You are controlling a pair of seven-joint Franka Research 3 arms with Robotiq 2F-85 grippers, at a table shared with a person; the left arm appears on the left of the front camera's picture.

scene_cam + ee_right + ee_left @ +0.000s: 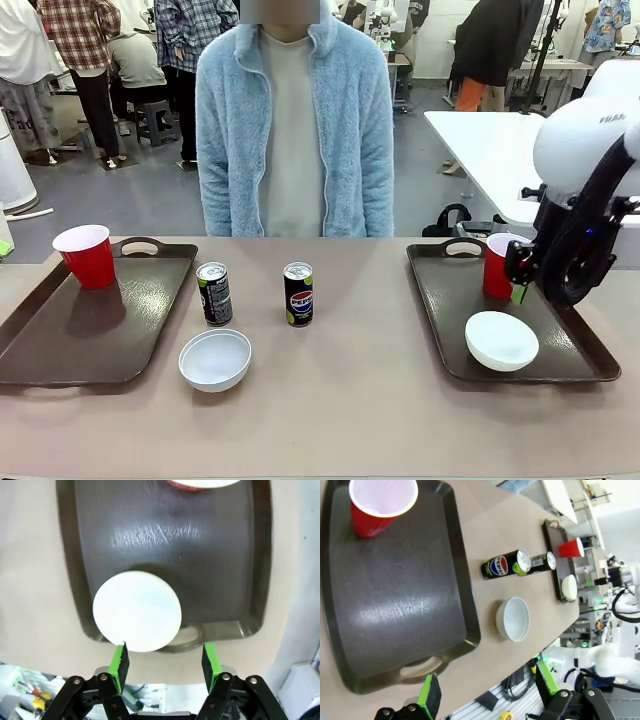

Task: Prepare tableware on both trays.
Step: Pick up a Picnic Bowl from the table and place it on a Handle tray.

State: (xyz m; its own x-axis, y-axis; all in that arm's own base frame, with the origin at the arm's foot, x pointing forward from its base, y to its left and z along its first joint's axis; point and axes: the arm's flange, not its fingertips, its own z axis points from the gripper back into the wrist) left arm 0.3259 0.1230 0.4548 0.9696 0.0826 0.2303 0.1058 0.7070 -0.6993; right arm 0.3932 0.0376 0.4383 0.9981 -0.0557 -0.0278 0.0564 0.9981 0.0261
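Hovering right hand (163, 661), fingers (120, 661) spread, above tray (150, 530)

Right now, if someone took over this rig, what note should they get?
Left tool: open, empty, near the left tray's handle.
Right tool: open, empty, above the right tray, by the right bowl.
Done: right tray holds right cup and right bowl; left tray holds the left cup.
Left: loose bowl, Pepsi can and other can stand on the table between the trays. Likely the bowl and one can go left, one can right.
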